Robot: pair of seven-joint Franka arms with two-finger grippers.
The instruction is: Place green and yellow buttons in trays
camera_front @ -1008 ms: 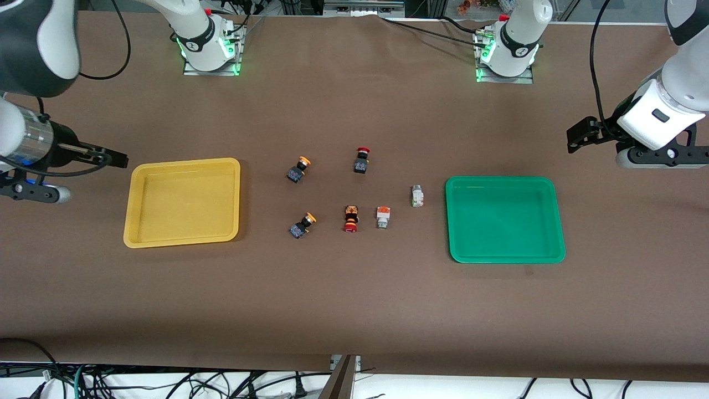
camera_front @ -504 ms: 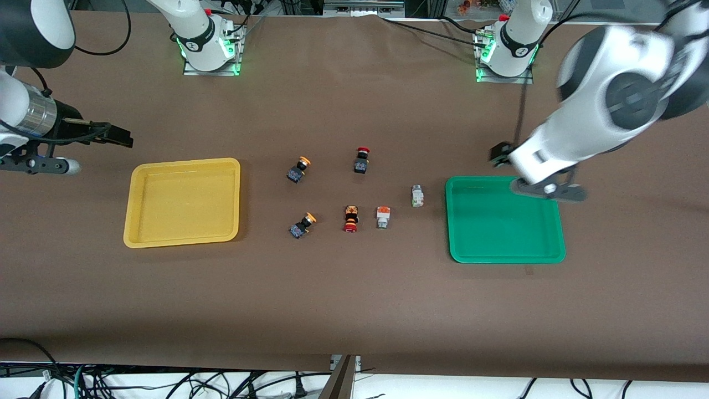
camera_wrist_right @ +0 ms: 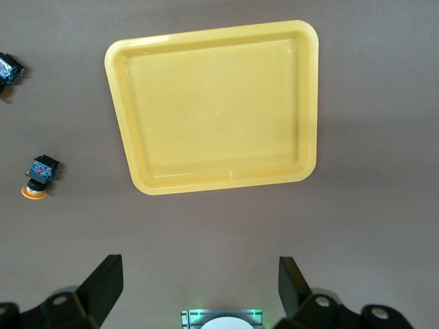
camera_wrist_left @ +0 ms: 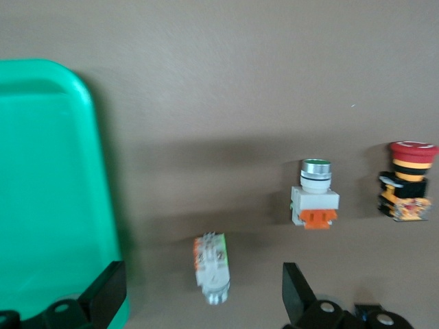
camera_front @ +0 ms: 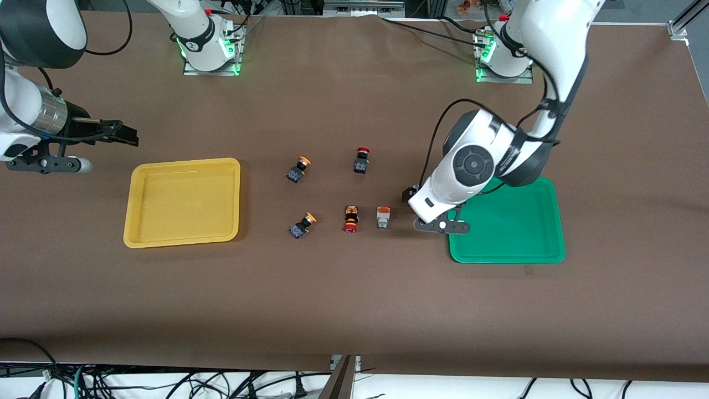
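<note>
Brown cloth covers the table (camera_front: 354, 299). Left gripper (camera_wrist_left: 204, 301) hangs with fingers spread wide over a white-silver switch with a pale green part (camera_wrist_left: 211, 266), which lies just beside the green tray (camera_front: 515, 244). Near that switch rests another white-silver switch with an orange part (camera_front: 383, 216), then a red-capped switch (camera_front: 350, 218) beside it. A second red-capped switch (camera_front: 361, 159) lies farther from the camera. Two yellow-capped switches (camera_front: 302, 224) (camera_front: 298, 168) lie toward the yellow tray (camera_front: 183, 238). Right gripper (camera_wrist_right: 199, 291) waits, fingers parted, above bare cloth near the yellow tray.
</note>
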